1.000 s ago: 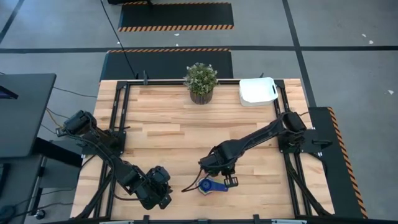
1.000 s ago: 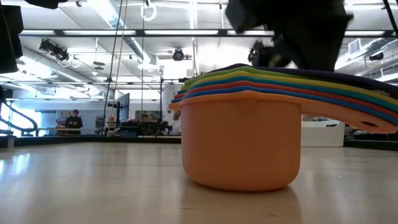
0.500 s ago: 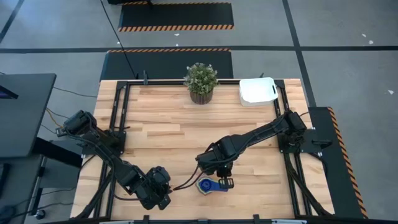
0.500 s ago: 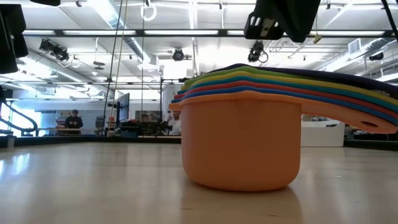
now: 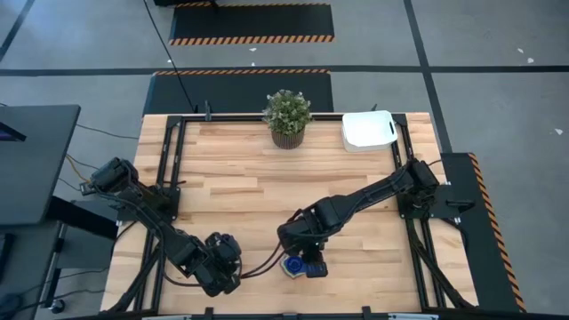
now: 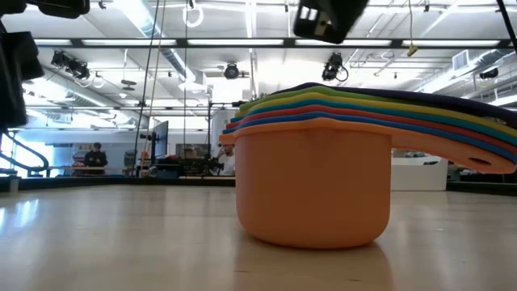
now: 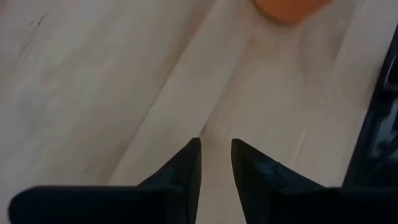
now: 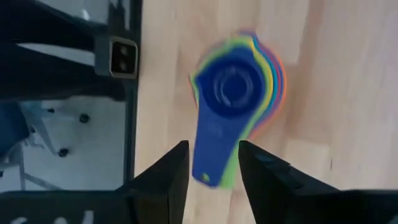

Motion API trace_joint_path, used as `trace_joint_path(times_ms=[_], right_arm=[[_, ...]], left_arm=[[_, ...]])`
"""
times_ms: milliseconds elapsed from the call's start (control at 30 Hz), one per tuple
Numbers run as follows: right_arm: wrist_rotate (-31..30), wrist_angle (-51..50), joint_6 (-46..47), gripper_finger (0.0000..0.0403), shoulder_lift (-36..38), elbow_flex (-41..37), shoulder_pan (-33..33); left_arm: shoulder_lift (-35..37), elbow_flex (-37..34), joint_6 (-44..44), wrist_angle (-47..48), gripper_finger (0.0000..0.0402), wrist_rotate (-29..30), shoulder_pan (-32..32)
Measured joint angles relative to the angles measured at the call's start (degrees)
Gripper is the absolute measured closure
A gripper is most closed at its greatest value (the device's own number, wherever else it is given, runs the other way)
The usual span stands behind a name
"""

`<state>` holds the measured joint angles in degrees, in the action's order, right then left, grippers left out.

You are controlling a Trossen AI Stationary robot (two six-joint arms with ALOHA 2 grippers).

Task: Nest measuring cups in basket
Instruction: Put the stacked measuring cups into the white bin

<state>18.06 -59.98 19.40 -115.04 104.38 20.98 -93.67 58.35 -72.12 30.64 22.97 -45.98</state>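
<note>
— Where are the measuring cups (image 5: 296, 265) sitting?

— All nested in one stack on the wooden table (image 5: 240, 191), near its front edge and well apart from the white basket (image 5: 368, 130) at the far right corner. In the low view the orange cup (image 6: 313, 186) is at the bottom, its base flat on the wood, with the other rims layered above it; from the right wrist the dark blue cup (image 8: 225, 99) is on top, its handle stretching toward the fingers.

— And the right gripper (image 8: 211, 163)?

— It hangs above the stack, not touching it. Its two fingers stand parted, with the end of the blue handle showing in the gap between them, lower down. Nothing is held.

— The left one?

— The left gripper (image 7: 216, 163) waits just beside the stack, over bare wood, fingers a little apart and empty. A potted plant (image 5: 286, 116) stands at the far edge.
</note>
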Motion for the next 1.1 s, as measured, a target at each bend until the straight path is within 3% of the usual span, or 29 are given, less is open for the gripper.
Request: trace_joint_path(times_ms=[200, 400, 700, 900, 1100], right_arm=[[-1.3, 4.0, 0.9, 0.0263, 0.0, 0.0, 0.0], [-2.9, 4.2, 6.1, 0.0256, 0.0, 0.0, -0.8], [-8.9, 4.2, 6.6, 0.0211, 0.0, 0.0, -0.2], [-9.1, 5.4, 6.5, 0.0175, 0.0, 0.0, 0.8], [-9.2, 9.9, 6.4, 0.0171, 0.0, 0.0, 1.5]], left_arm=[[1.2, 0.0, 4.0, 5.1, 0.0306, -0.6, 0.0], [6.2, 0.0, 4.3, 12.6, 0.0306, 2.6, -0.5], [11.9, 0.0, 4.4, 19.3, 0.0306, 5.3, -1.3], [13.1, 0.0, 3.8, 24.3, 0.0306, 5.3, -1.2], [14.5, 0.0, 3.8, 24.8, 0.0306, 5.3, -1.2]])
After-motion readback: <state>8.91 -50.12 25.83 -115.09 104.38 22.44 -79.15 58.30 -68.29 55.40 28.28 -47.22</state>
